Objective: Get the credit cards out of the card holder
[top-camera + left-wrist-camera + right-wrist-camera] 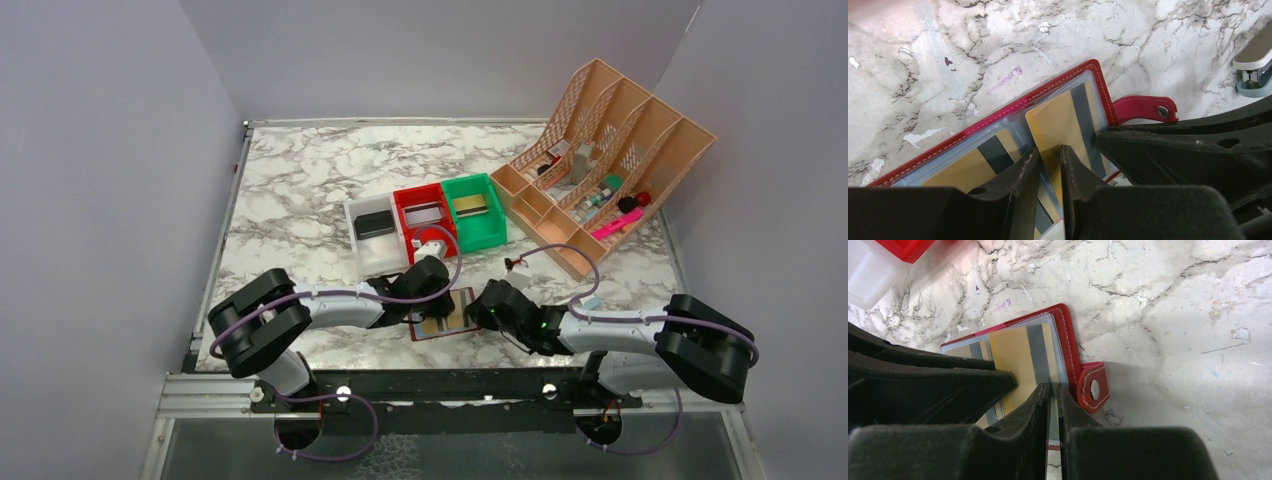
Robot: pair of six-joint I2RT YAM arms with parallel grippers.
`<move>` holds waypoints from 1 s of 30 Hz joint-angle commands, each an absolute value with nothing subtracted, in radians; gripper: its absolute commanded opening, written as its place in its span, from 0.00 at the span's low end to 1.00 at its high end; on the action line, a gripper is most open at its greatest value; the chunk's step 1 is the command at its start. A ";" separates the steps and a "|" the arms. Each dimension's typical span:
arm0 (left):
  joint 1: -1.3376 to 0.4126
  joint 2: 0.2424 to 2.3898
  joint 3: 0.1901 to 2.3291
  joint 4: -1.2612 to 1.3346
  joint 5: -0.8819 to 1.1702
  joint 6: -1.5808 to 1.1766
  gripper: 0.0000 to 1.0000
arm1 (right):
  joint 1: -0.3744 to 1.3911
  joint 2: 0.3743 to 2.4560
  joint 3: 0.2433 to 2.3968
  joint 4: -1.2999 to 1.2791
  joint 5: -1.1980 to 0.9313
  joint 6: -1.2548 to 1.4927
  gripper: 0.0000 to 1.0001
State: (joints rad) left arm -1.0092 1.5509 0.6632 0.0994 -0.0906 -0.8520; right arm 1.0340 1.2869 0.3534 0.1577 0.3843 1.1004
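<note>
The card holder (447, 322) lies open near the table's front edge, dark red with a light-blue pocketed face (1063, 80) (1068, 340). One gold credit card (1058, 120) (1010, 355) shows in its right pocket and another (958, 172) in the left pocket. My left gripper (432, 300) (1050, 150) has its tips down on the right gold card at the pocket edge. Its jaws stand a narrow gap apart, and a pinch is not clear. My right gripper (480, 312) (1054, 386) is shut on the holder's right edge beside the snap tab (1093, 387).
Behind the holder stand a white bin (362, 250) with a black card, a red bin (408, 200) and a green bin (492, 228). An orange desk organizer (600, 170) sits at the back right. A small white-and-teal stapler (1255, 65) lies right of the holder.
</note>
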 commanded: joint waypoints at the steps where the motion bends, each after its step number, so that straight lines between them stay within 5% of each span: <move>1: -1.037 1.538 0.636 0.115 0.043 -0.861 0.24 | 1.032 1.390 0.305 0.034 0.341 1.104 0.16; 18: -1.037 1.512 0.580 0.184 0.065 -0.895 0.20 | 1.032 1.414 0.313 0.054 0.330 1.100 0.16; 26: -1.037 1.499 0.554 0.232 0.065 -0.913 0.00 | 1.032 1.414 0.313 0.057 0.326 1.097 0.16; 30: -1.037 1.491 0.551 0.231 0.065 -0.912 0.00 | 1.032 1.407 0.309 0.054 0.328 1.100 0.16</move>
